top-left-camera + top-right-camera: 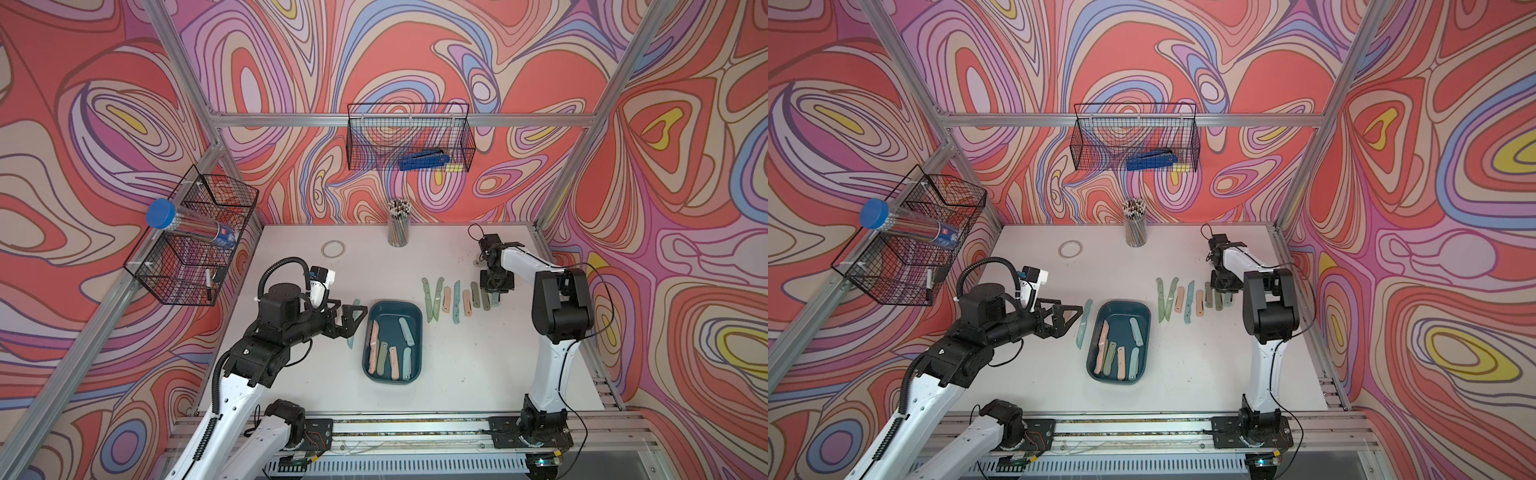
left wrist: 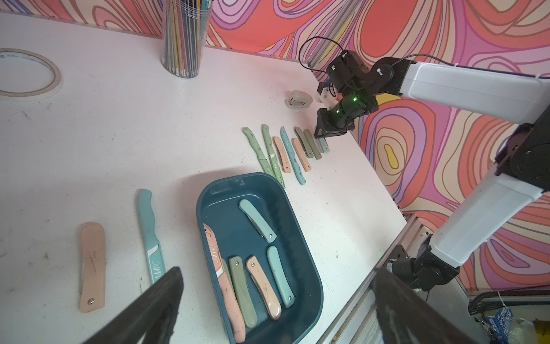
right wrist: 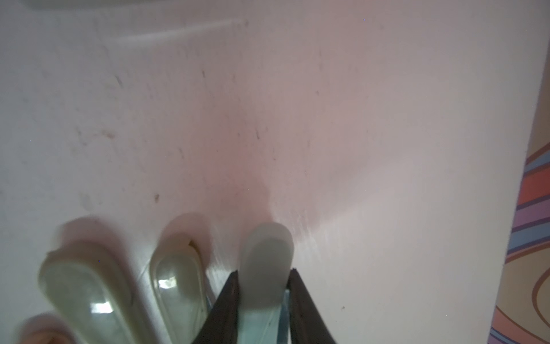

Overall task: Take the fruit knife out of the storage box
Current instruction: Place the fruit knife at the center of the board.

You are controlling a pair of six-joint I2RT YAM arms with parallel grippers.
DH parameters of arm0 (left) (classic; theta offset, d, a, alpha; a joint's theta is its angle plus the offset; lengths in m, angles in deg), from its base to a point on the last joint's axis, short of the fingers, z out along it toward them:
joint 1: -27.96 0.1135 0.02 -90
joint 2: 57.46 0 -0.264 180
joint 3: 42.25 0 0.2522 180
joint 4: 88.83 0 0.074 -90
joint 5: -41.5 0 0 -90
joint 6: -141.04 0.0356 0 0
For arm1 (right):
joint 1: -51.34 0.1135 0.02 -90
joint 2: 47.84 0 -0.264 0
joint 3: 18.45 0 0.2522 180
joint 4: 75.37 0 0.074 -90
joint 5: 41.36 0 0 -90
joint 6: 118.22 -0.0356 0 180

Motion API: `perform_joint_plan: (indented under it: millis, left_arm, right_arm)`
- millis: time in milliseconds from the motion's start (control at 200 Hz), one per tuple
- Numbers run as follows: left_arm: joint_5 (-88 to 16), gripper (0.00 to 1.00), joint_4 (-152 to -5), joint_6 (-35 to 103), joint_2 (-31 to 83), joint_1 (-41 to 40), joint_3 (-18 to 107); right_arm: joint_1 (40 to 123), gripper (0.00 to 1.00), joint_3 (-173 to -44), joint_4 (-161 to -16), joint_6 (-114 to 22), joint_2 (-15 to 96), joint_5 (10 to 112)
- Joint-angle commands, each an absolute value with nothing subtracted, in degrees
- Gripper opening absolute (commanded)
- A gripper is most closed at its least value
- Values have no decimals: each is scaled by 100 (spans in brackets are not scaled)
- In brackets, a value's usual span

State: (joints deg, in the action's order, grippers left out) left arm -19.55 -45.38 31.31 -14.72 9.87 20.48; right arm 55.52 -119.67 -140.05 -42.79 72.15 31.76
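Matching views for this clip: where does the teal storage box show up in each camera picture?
In a top view: storage box sits lower centre, between the two arms.
In a top view: storage box again lower centre, between the arms.
Left wrist: lower middle, reaching the bottom edge.
Right wrist: not in it.
Shared landmark: pencil cup, beyond the box in both top views and the left wrist view.

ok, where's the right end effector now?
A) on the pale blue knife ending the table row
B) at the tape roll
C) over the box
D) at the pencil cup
A: in the right wrist view the right end effector pinches the pale blue knife at the row's end, well clear of the box.
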Motion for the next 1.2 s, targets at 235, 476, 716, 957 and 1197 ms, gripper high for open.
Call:
perform_joint_plan:
  millis: [235, 476, 716, 957, 1197]
  left_arm:
    - [-1901, 100, -4712, 3153, -1466, 952, 2004]
    - [-1902, 100, -4713, 3153, -1449, 951, 2008]
    - [-1970, 100, -4685, 3162, -1483, 955, 2003]
    - [-1993, 100, -4629, 3179, -1471, 957, 2027]
    - [-2072, 100, -4523, 3121, -1645, 948, 1992]
  right_arm:
    - [5512, 33, -12170, -13940, -4149, 7441, 3220]
    - [5512, 37, -12131, -13982, -4194, 7318, 3193]
    - [5618, 41, -11549, -13546, -4653, 5771, 3379]
    - [6779, 43, -11119, -13469, -5342, 4034, 3780]
    - [8846, 43, -11349, -13648, -6034, 4005, 3496]
